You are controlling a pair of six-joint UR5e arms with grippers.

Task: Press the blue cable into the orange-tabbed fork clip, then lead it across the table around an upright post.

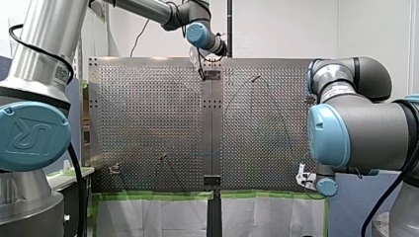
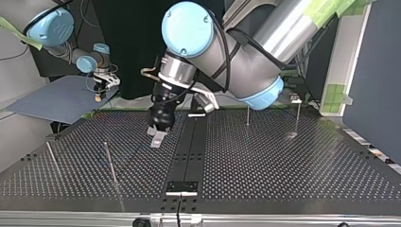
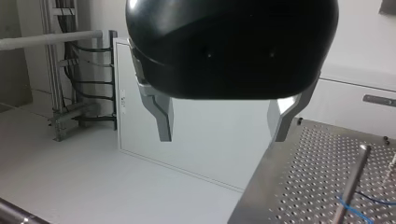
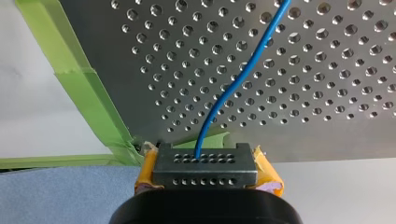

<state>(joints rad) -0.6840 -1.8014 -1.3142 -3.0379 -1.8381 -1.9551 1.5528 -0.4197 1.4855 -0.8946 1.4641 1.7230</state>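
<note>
The blue cable (image 4: pixel 233 84) runs from my right gripper (image 4: pixel 205 163) out over the perforated table (image 4: pixel 327 116). That gripper's yellow-padded fingers are shut on the cable's end. It hovers just off the table's corner, at the front view's near right (image 1: pixel 302 178) and the top view's far left (image 2: pixel 98 97). My left gripper (image 3: pixel 222 135) is open, its metal fingers empty, and it hangs over the plate. It is high over the plate beside the centre rail (image 2: pixel 157 137). An upright post (image 3: pixel 350 186) with a blue cable (image 3: pixel 369 200) loop at its foot stands beside it. No orange tab is discernible.
Several thin upright posts stand on the plate, among them one (image 2: pixel 112 163) at the top view's left and one (image 2: pixel 248 116) right of the centre rail (image 2: pixel 187 156). A small clip (image 1: pixel 114 169) sits at the front view's near left. Green tape (image 4: pixel 88 88) lines the table's edge.
</note>
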